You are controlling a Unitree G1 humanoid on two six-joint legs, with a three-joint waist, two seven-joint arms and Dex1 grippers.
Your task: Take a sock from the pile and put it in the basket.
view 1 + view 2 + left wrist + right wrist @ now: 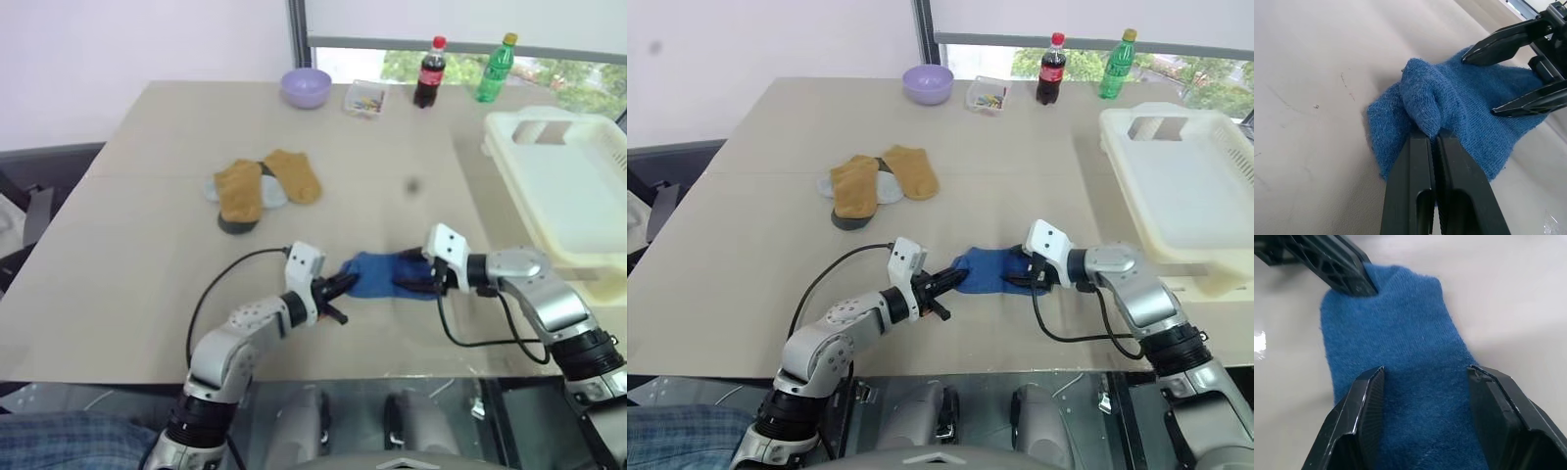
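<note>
Your left gripper [1432, 139] has its two black fingers pressed together on a bunched fold of the blue sock [377, 275], near its left end. That pinch lifts a small ridge of fabric off the table [147, 245] and probably serves to anchor the sock while the other arm takes it. Your right gripper [1422, 377] straddles the sock's right end with its fingers apart, one on each side of the knit and holding it between them. Judging by the layout, the right arm is the natural one to carry the sock, since the basket [588, 211] sits on the right side of the table, well apart from the sock.

The sock is soft, fuzzy terry-like knit, limp enough to fold and crease wherever you grip it, so expect it to sag once lifted. The gripper fingers are hard black plastic with ribbed inner faces, which should bite into the loops well.

The pile [257, 191] lies farther back and to the left: two mustard-tan socks on top of a pale grey one and a dark one, all flat and floppy. The basket is rigid cream plastic, rectangular, with a thick rim and slotted walls.
</note>
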